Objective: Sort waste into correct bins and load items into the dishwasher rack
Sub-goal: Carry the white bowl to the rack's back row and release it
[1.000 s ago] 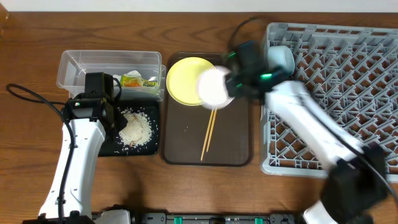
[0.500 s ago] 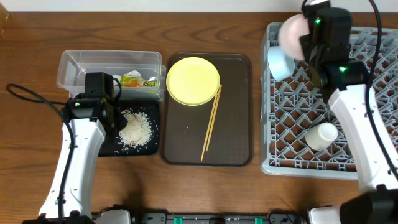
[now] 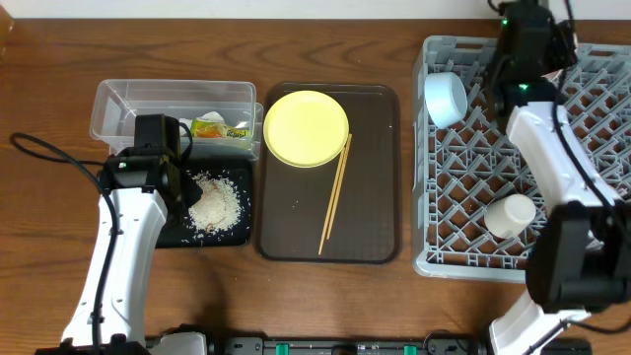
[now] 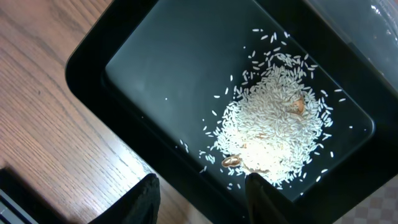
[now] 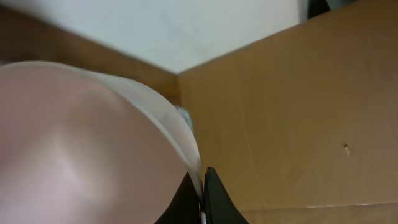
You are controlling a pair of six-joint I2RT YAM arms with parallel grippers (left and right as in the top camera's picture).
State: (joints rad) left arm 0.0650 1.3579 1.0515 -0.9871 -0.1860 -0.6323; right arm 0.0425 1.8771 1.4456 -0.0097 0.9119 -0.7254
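One pale pink bowl (image 5: 81, 143) is clamped by its rim in your right gripper (image 5: 200, 183), above the far edge of the grey rack (image 3: 463, 168); behind it stand a cardboard box (image 5: 298, 112) and a white wall (image 5: 186, 31); a light blue bowl (image 3: 446, 97) and pale cup (image 3: 510, 215) sit in the rack; your left gripper (image 4: 202, 202) hangs agape and empty over rice (image 4: 273, 124) in the black tray (image 4: 155, 62); yellow plate (image 3: 307, 128) and chopsticks (image 3: 335, 197) lie on the brown tray (image 3: 296, 227), on the wooden table (image 3: 49, 69).

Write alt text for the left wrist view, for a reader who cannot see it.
A black tray on a wooden table holds a loose pile of white rice. The left gripper, open and empty, shows at the bottom edge.
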